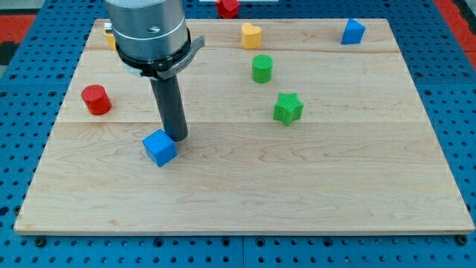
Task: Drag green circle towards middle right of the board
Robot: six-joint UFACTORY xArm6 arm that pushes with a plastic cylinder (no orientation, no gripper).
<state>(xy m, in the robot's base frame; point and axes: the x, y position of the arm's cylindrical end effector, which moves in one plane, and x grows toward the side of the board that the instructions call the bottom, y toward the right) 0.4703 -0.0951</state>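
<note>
on the view's left, a red plastic cylinder [96, 100] stands alone on the pale wooden board [297, 186], well apart from everything else and of no use to this job. just right of it, the dark rod comes down from the grey arm housing [147, 33], and my tip [176, 137] rests on the board touching, or just beside, the upper right of a blue plastic cube [160, 147]. there is no pincer on this rig, only the rod, so nothing is clenched or grasped; it can only push.

the green plastic circle, a short cylinder [262, 68], sits in the upper middle of the board, well apart from my tip and to its upper right. it is not yet at the middle right. i judge the tip must travel to the circle's far left side to shove it rightward and a little down. a green plastic star [288, 107] lies near below-right of the circle and could get in the way.

a yellow plastic block [251, 35] sits near the top edge; its shape looks heart-like but is hard to tell. a second yellowish piece [110, 36] is mostly hidden behind the arm housing. a red block [228, 7] is cut off by the view's top, and a blue block [352, 31] sits at top right.
</note>
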